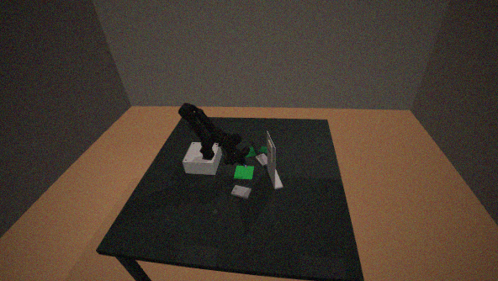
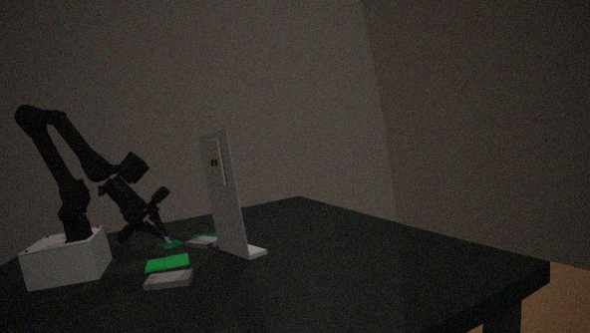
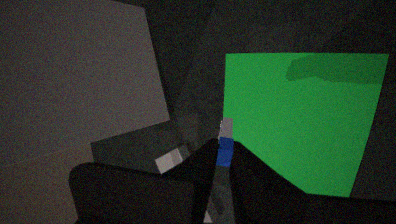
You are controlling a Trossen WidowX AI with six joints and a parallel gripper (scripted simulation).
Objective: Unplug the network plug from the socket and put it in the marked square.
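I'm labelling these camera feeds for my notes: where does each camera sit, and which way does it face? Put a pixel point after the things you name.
Top: high beyond one table edge, looking obliquely down across the table (image 1: 294, 231) (image 2: 379, 269); shows the arm (image 1: 199, 128) (image 2: 77, 199) and gripper (image 1: 245, 164) (image 2: 165, 238) (image 3: 223, 146).
Exterior: lower, off to one side, looking across the table; arm at image left, gripper included.
Wrist: on the arm near the gripper, looking past its fingers, shut on the plug (image 3: 225, 152) (image 2: 167, 239) (image 1: 246, 166).
Top and exterior share the upright panel (image 1: 272, 164) (image 2: 229, 214) (image 3: 75, 65) and white base box (image 1: 201, 167) (image 2: 65, 266).
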